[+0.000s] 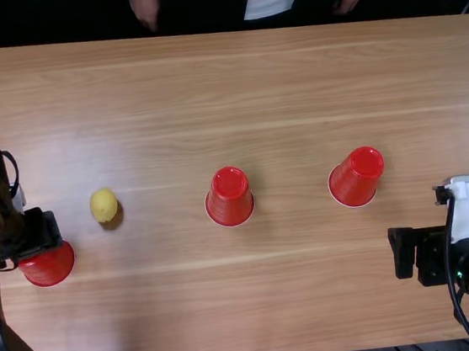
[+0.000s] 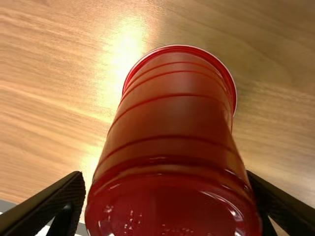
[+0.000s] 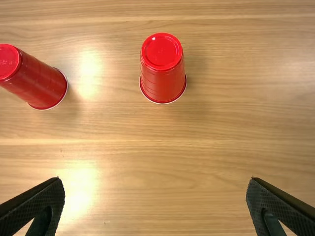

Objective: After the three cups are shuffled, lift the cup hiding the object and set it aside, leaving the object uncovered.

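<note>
One red plastic cup [image 1: 50,266], beside the bare yellow ball [image 1: 103,205], is in our left gripper [image 1: 40,242]; we are letting go.

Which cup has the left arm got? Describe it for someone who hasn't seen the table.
Look to the left end of the wooden table, about midway between front and back, where the left gripper is. The red cup sits upside down between its fingers, beside the yellow object. Unlike it, the other two red cups stand free, one mid-table and one to the right.
</note>
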{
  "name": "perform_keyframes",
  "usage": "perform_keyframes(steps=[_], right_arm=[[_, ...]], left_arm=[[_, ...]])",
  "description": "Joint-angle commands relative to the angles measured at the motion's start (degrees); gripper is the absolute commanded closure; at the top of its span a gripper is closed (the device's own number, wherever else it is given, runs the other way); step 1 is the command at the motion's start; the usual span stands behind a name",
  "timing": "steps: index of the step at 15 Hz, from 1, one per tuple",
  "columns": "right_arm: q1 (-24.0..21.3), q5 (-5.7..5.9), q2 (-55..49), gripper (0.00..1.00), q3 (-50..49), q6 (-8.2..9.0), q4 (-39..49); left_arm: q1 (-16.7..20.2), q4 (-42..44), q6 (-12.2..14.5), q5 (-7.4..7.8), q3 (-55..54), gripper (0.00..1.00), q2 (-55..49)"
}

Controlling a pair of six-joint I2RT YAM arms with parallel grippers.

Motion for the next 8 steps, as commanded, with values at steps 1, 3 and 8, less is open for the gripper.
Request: perform_keyframes(steps=[1, 3, 8], right_arm=[[-0.09, -0.24, -0.44, 0.00, 0.19, -0.24, 0.22], [-0.09, -0.24, -0.36, 0.00, 0.28, -0.24, 0.01], [0.70, -0.34, -0.27, 0.00, 2.30, -0.24, -1.36]], left_arm=[[0.57, -0.64, -0.44, -0.12, 0.01, 0.00, -1.44], [0.48, -0.64, -0.54, -0.12, 0.53, 0.00, -5.92], [-0.13, -1.17, -0.65, 0.72, 0.36, 0.00, -21.39]])
